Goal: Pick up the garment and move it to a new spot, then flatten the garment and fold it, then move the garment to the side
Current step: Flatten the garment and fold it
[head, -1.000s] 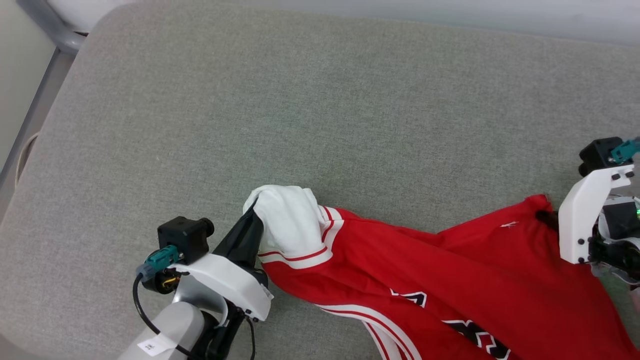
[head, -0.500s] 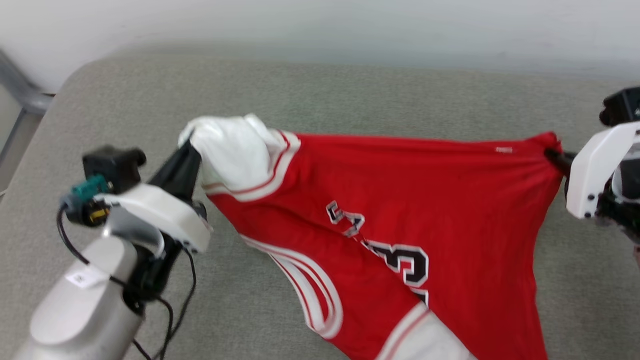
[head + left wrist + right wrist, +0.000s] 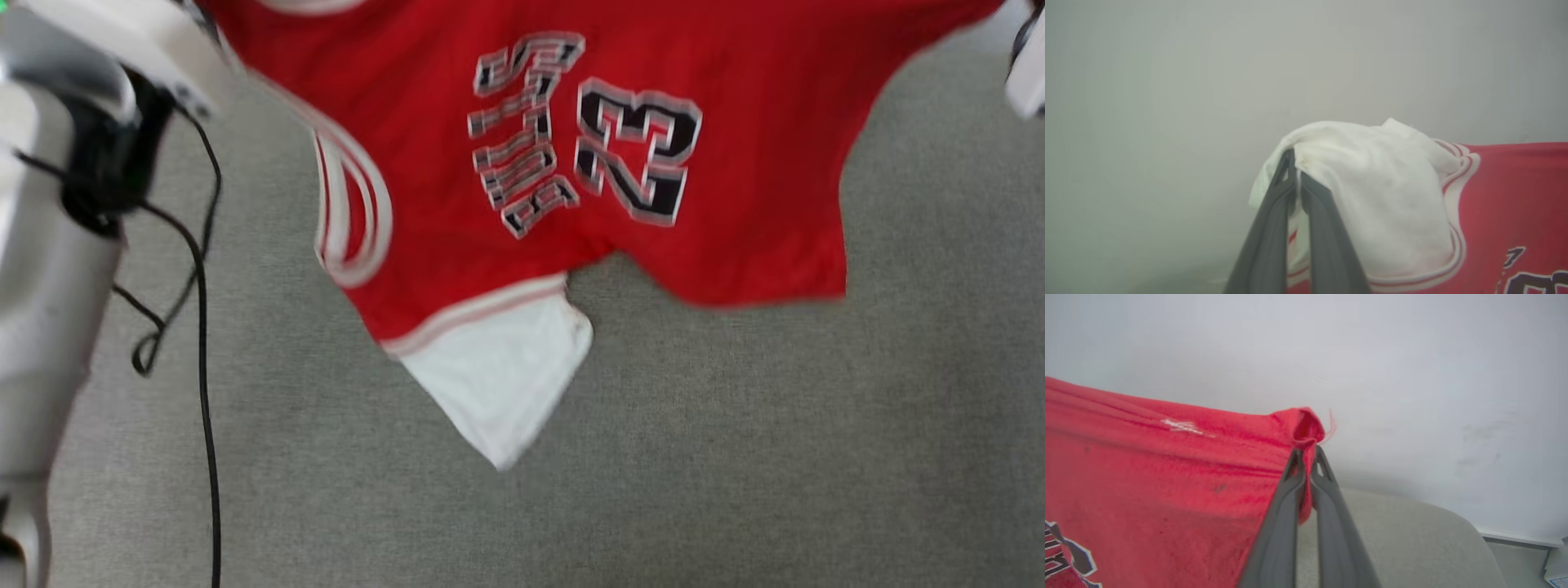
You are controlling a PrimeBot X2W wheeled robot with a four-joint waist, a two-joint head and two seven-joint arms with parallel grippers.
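Head view: garment [image 3: 759, 196] number; left wrist view: left hand [image 3: 1293, 163] grip.

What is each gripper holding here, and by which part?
Both hold the red jersey: the left gripper pinches its white sleeve, the right gripper a red corner.

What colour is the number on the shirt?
The number is black, outlined white; head view shows it best.

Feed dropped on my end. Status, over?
Left claw shut on jersey sleeve; right claw shut on its red corner. Jersey held up, spread between them over grey pad. Cable loose by left arm.
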